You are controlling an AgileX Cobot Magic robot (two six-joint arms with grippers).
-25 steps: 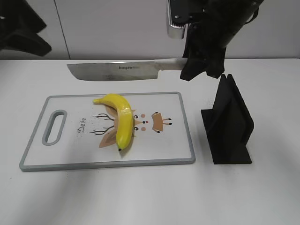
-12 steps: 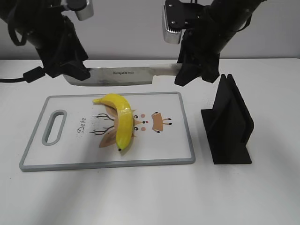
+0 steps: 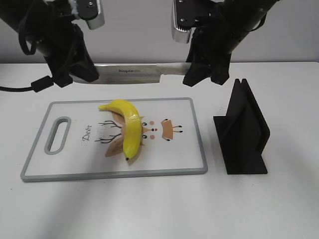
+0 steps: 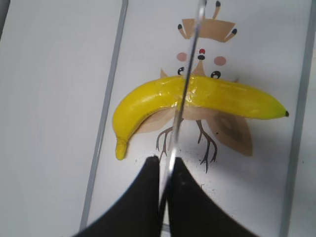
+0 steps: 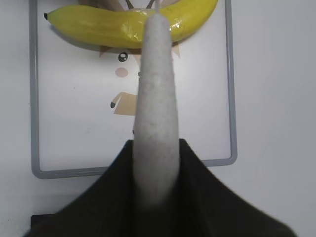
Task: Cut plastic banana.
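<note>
The plastic banana point(image 3: 127, 127) lies on the white cutting board point(image 3: 75, 167), over the deer drawing; it also shows in the left wrist view point(image 4: 148, 98) and the right wrist view point(image 5: 103, 24). A steel knife point(image 3: 130, 73) hangs level above the board's far edge. My right gripper point(image 3: 202, 74) is shut on the knife's pale handle point(image 5: 157, 98). My left gripper point(image 3: 82, 74) is shut on the blade's tip end, the blade edge point(image 4: 185, 89) running between its black fingers point(image 4: 165, 163) above the banana's middle.
A black knife stand point(image 3: 242, 130) stands right of the board on the white table. The board has a grey rim and a handle slot point(image 3: 59, 134) at its left end.
The left arm came in from the upper left and closed on the blade's tip end. The knife shifted slightly left and up with the right gripper. The banana has not moved.
</note>
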